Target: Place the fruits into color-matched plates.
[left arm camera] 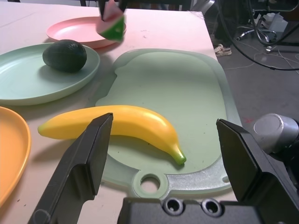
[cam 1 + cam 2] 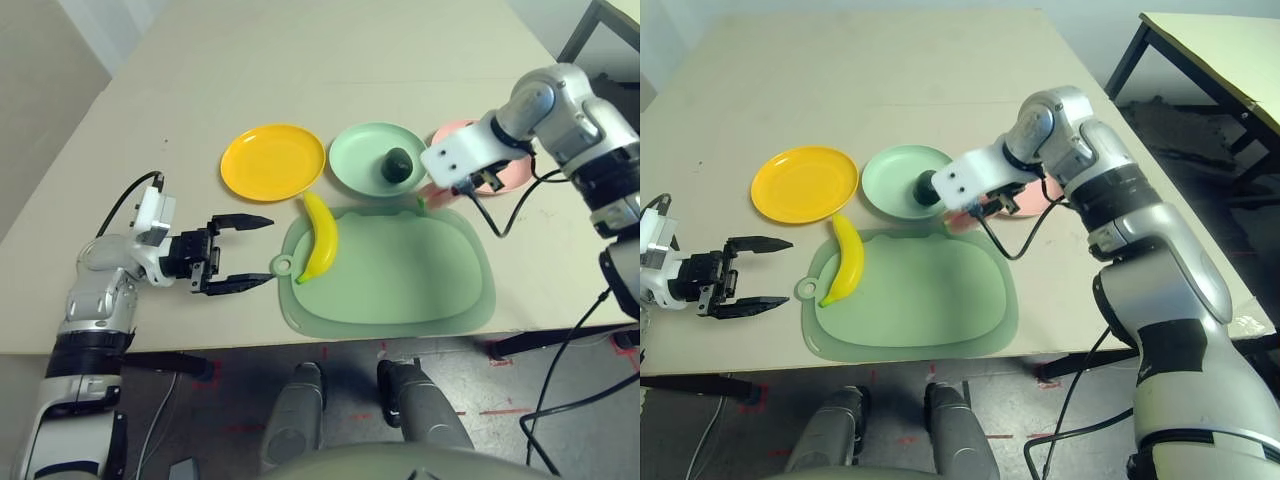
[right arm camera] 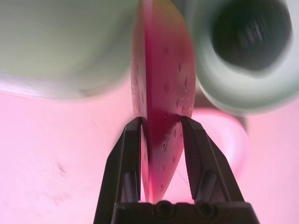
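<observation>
The pale green rounded-rectangle cutting mat (image 2: 400, 275) lies on the beige table (image 2: 200, 90) and serves as the landmark here. On the mat's left edge, just above its small hanging loop, rests the curved yellow toy banana (image 2: 320, 238), its stem end pointing toward the near side of the table. Beyond the mat's far left corner sits the round yellow-orange plastic plate (image 2: 272, 160), bare of fruit. Directly beyond the mat's far edge is the round mint green plastic plate (image 2: 365, 150), and the small dark green toy avocado (image 2: 397, 165) sits on it, toward the side nearer the mat. Beyond the mat's far right corner lies the round pink plastic plate (image 1: 74, 32), partly covered by the right arm in the head views. The right gripper (image 3: 161, 135) is clamped on the red toy watermelon wedge with green rind (image 3: 163, 88), its two black fingers pressing the wedge's flat red faces; the wedge hangs above the table at the mat's far right corner, between the mat and the pink plate, and does not rest on either. The left gripper (image 2: 255, 250) hovers over the table just left of the mat, its black fingers spread wide apart and holding nothing, aimed at the banana.
</observation>
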